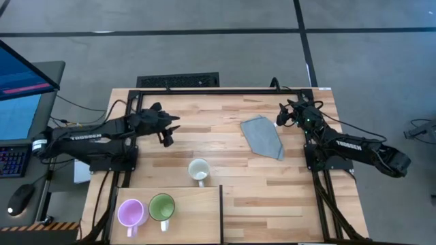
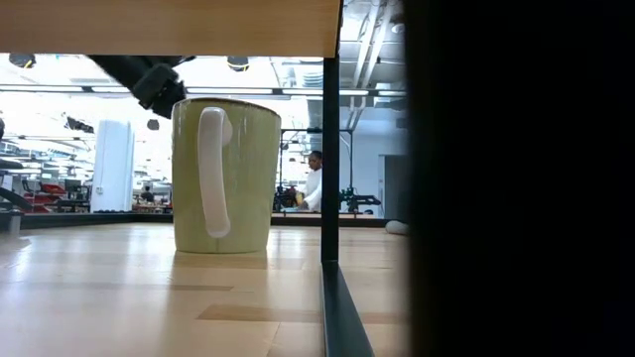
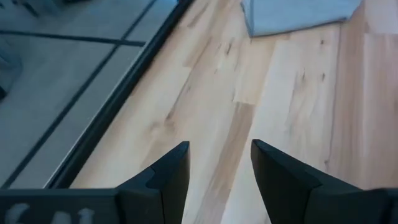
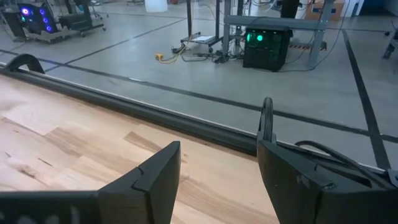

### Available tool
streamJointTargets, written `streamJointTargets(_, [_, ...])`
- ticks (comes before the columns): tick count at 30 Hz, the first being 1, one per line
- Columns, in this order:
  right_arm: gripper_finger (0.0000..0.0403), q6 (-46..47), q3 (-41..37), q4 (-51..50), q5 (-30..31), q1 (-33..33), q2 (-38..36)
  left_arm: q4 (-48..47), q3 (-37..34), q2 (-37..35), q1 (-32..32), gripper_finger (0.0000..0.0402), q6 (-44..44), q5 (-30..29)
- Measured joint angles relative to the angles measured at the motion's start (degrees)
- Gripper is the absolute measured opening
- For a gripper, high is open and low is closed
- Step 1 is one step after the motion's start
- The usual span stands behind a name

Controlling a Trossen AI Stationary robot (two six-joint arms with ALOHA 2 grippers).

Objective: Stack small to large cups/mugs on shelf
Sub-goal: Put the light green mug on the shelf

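On pale smooth shelf (image 1: 197, 204): glossy purple mug (image 1: 131, 212), green mug (image 1: 162, 206); both grippers released, empty.

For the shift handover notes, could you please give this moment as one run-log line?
left gripper: open, empty, above table | right gripper: open, empty, near grey cloth | purple mug, green mug: on shelf, unstacked | white mug: on table

Glossy ceramic mugs (image 1: 161, 206), pale smooth-wood shelf (image 1: 197, 214)

The purple mug (image 1: 130, 212) and green mug (image 1: 162, 206) stood upright side by side on the shelf (image 1: 197, 218), the white mug (image 1: 199, 170) just beyond its edge.
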Motion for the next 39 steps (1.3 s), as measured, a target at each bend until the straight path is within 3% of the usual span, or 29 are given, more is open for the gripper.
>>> streamJointTargets(9, [0.0235, -0.07, 0.21, -0.37, 0.0, 0.04, -0.02, -12.41, 12.88, 9.62, -1.71, 0.0163, -2.72, 2.26])
streamJointTargets(21, [0.0235, -0.05, 0.32, -1.36, 0.01, 0.02, 0.0, -23.49, 23.08, 15.66, -7.96, 0.0163, -10.43, 2.29])
streamJointTargets(39, [0.0235, -0.03, 0.43, -4.05, 0.02, 0.0, 0.02, -24.71, 24.26, 17.33, -12.3, 0.0163, -18.89, 8.33])
